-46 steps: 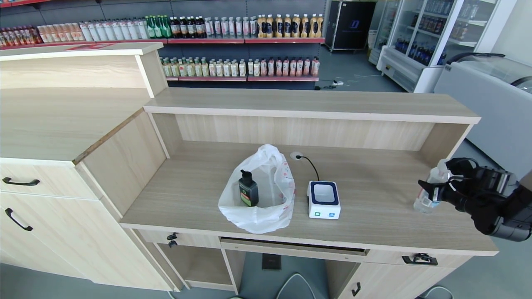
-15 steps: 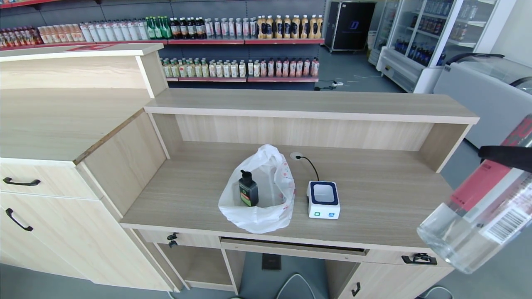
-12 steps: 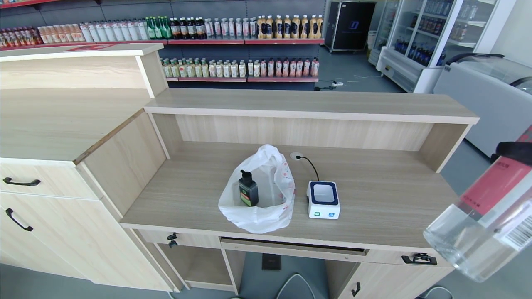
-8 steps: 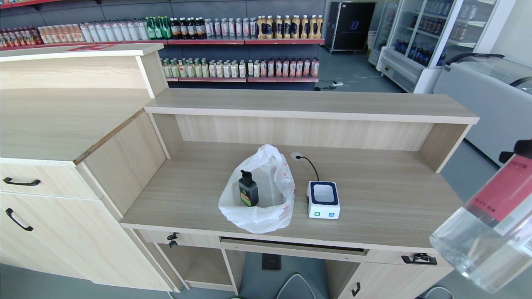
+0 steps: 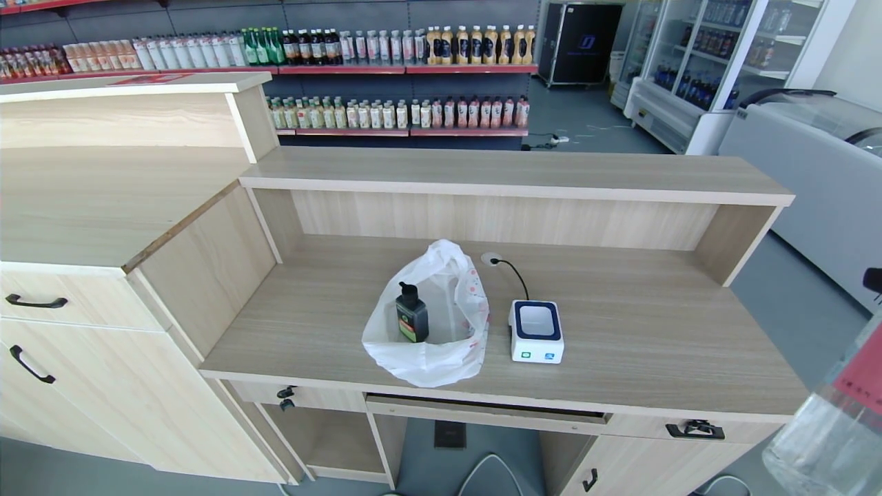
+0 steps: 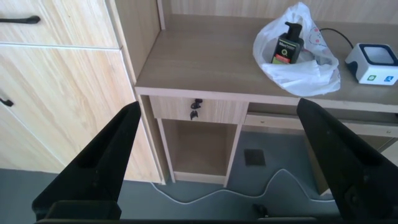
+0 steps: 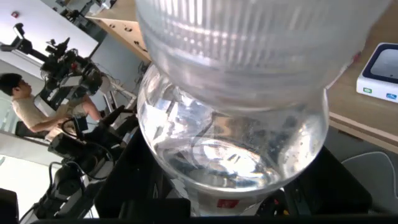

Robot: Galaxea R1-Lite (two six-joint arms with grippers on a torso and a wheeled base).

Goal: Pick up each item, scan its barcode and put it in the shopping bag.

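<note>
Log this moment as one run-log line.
clear bottle: held aloft, robot's right side | scanner: on counter, beside shopping bag | bag contents: dark pump bottle | left gripper: open, empty

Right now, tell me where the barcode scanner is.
In the head view, the barcode scanner sits on the counter, just right of the shopping bag.

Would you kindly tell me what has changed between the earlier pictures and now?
The right gripper lifted the clear bottle off the counter's right end, up near the head camera, then carried it down toward that view's lower right corner. The shopping bag with the dark bottle and the scanner stayed put.
</note>
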